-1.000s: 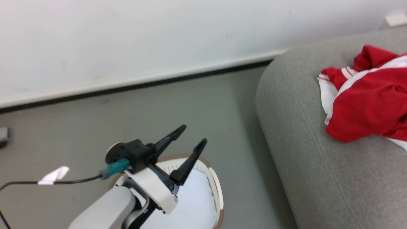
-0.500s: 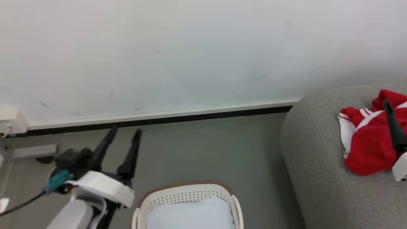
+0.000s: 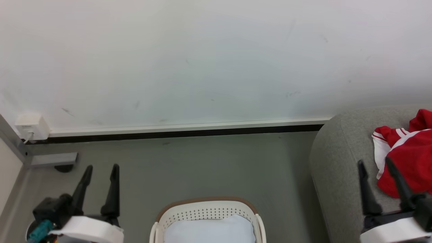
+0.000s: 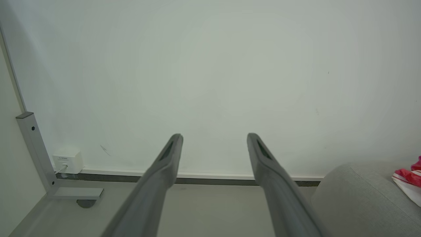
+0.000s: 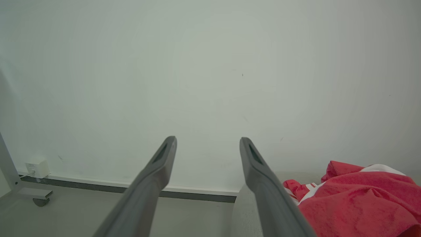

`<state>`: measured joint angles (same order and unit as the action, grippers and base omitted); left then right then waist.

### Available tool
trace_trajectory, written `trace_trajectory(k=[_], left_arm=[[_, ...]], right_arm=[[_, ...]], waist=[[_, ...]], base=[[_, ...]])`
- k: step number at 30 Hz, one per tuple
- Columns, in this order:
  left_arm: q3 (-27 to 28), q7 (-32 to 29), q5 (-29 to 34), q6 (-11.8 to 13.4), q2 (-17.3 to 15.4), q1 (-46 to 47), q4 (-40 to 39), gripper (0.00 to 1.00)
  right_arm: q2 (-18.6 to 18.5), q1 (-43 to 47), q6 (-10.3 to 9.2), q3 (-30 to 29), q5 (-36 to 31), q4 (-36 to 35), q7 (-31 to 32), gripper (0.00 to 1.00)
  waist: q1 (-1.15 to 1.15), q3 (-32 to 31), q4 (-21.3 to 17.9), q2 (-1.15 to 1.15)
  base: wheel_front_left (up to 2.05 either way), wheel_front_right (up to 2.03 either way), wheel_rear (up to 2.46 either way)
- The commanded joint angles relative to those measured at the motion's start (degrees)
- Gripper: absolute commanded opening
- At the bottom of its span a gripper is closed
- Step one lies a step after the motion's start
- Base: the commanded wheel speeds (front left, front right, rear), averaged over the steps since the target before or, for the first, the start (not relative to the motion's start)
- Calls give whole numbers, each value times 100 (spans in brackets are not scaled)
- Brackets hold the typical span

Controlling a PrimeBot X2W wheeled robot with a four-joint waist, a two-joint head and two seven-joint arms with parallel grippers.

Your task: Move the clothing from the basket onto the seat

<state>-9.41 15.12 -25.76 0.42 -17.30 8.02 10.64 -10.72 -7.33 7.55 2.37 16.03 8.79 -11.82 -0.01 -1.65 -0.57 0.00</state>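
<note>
The red-and-white clothing [image 3: 406,158] lies bunched on the grey seat [image 3: 337,162] at the right edge of the head view; it shows too in the right wrist view [image 5: 355,204] and at the edge of the left wrist view [image 4: 409,179]. The white basket [image 3: 207,211] with a brown rim stands on the floor at bottom centre, holding a pale bluish-white pad [image 3: 209,231]. My left gripper [image 3: 100,168] is open at the lower left, beside the basket. My right gripper [image 3: 374,163] is open over the seat, just left of the clothing, holding nothing.
A white wall with a dark skirting strip [image 3: 182,133] runs behind the grey floor [image 3: 202,165]. A white socket box [image 3: 31,126] and a grey metal frame foot [image 3: 50,159] sit at the far left.
The head camera has swung, shifting the whole picture. My left gripper has drawn back from over the basket to the lower left, and my right gripper has come into view beside the clothing.
</note>
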Motion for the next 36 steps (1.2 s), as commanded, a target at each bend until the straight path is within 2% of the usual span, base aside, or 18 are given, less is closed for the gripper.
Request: trace_trajectory(k=[1, 8, 14, 25, 35, 36], left_arm=[[143, 3, 236, -97, 146, -213, -1, 100], [617, 3, 838, -399, 663, -620, -12, 100], [882, 3, 1147, -627, 912, -652, 97, 100], [1087, 4, 1350, -777, 1072, -535, 176, 100], [1042, 4, 1330, -796, 1069, -496, 189, 100], [1023, 0, 1352, -781, 1099, -541, 189, 0]], right_arm=[[117, 156, -13, 104, -126, 91, -150, 100], [429, 316, -13, 284, -126, 456, -340, 100], [538, 220, -13, 226, -164, 361, -337, 100], [600, 232, -13, 201, -195, 285, -340, 100], [632, 241, -13, 229, -174, 266, -340, 100], [634, 235, 0, 239, -188, 283, -321, 0]], waist=[[1, 7, -31, 0], [1, 56, -107, 0], [1, 90, -120, 0], [1, 94, -102, 0], [1, 97, -83, 0], [1, 98, -83, 0]], base=[[0, 0, 0], [0, 0, 0], [0, 0, 0], [0, 0, 0], [0, 0, 0], [0, 0, 0]])
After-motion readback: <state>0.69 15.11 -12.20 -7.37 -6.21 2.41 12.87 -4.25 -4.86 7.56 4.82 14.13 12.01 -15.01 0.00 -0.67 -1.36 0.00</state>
